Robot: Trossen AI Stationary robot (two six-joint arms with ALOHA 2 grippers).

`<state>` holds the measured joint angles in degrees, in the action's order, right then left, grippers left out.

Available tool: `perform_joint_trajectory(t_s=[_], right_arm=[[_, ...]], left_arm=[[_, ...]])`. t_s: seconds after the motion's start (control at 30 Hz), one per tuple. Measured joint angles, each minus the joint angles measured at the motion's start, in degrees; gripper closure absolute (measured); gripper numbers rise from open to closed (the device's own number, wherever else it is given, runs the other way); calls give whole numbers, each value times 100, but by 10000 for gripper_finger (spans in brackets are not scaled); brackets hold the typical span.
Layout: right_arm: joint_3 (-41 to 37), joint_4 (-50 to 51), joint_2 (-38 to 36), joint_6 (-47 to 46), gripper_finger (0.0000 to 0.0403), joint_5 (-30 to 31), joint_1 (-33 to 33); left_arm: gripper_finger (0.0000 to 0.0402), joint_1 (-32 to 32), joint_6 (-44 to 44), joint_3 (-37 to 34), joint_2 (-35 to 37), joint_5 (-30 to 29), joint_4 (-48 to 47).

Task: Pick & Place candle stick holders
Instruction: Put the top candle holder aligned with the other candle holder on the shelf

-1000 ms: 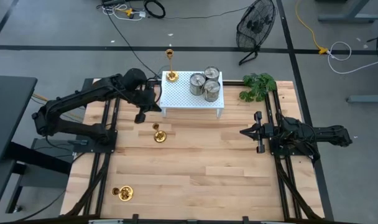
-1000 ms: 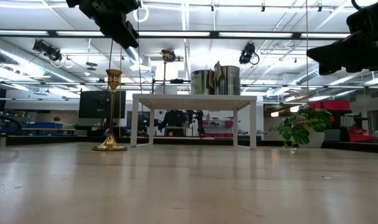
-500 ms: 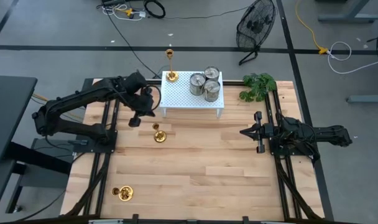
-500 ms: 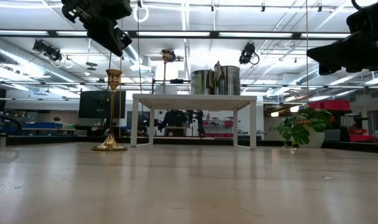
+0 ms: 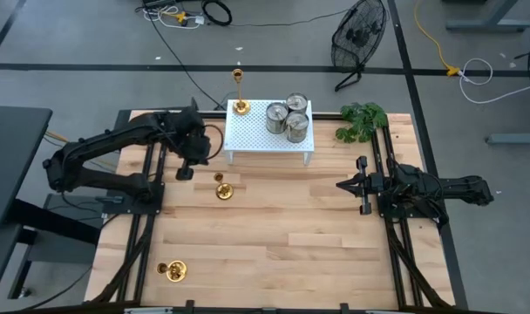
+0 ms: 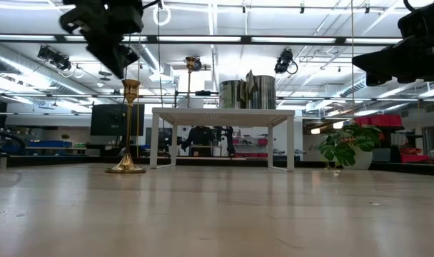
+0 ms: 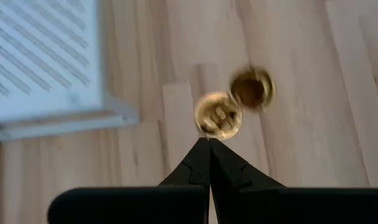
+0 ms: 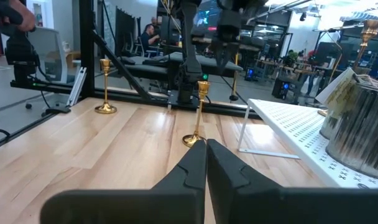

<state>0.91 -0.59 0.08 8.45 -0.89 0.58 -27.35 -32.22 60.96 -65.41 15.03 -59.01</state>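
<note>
One gold candle stick holder stands upright on its round base on the table, in front of the white rack. My left gripper hangs shut above the table, just left of this holder and apart from it, pointing steeply down. In the left wrist view the holder shows just past the gripper. A second gold holder stands near the front left. A third stands on the rack beside three silver cans. My right gripper waits shut at the right.
A green plant sits at the far right corner of the table. The rack stands on legs at the far middle. The wooden table lies bare across its middle and near right. A fan stands on the floor beyond.
My left gripper has drawn away from the rack toward the table's left edge, has sunk a little and has tipped more steeply down. It has stayed shut with nothing in it.
</note>
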Motion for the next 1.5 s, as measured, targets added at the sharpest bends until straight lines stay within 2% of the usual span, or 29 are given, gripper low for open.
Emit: perform_joint_trajectory(t_s=[0.17,0.37,0.6,0.93,1.3,1.5], right_arm=[[0,-1,0,0,385,0,0],[0,0,0,0,385,0,1],[0,0,2,0,385,0,0],[0,1,0,-1,385,0,0],[1,1,2,-1,385,0,0],[0,-1,1,0,385,0,0]], left_arm=[[399,71,148,-582,358,-23,148],[399,144,551,-932,795,-458,444],[385,330,611,-1251,1008,-474,727],[296,361,605,-1940,997,-689,1524],[176,578,607,-2352,994,-569,2187],[136,733,678,-2589,867,-407,2526]])
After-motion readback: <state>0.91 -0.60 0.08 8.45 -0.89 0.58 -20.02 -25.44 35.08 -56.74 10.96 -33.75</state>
